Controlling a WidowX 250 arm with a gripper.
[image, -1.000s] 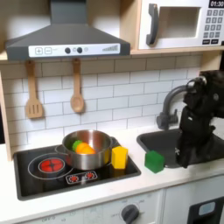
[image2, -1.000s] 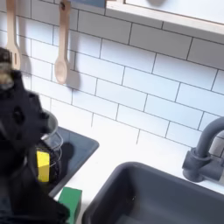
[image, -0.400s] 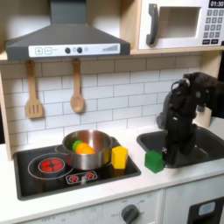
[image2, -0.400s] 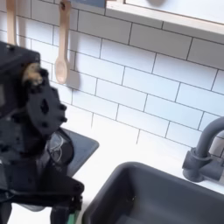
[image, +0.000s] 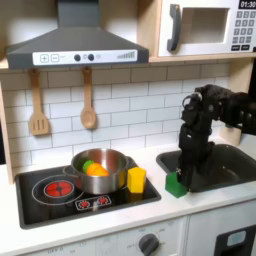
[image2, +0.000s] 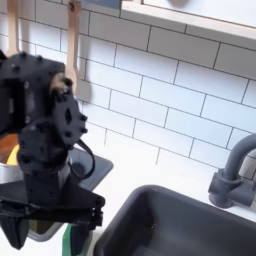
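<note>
Where the counter (image: 120, 225) narrows between the stove and the sink (image: 235, 160), the gripper (image: 186, 178) hangs low over the green block (image: 175, 185), which sits on the white strip just beside the sink's left rim in the first exterior view. The arm bends down from the first exterior view's right, so the gripper stands nearly upright above the block, a posture that suits coming at it from the top. The jaws are spread; the dark body blurs into the basin behind it. In the second exterior view the gripper (image2: 50, 215) fills the second exterior view's left, with only a sliver of green (image2: 66, 243) showing beneath it. On the stove's right burner the steel pot (image: 100, 170) holds orange and green pieces, and the yellow block (image: 136, 179) stands at the stove's right edge, near the green one but apart from it
</note>
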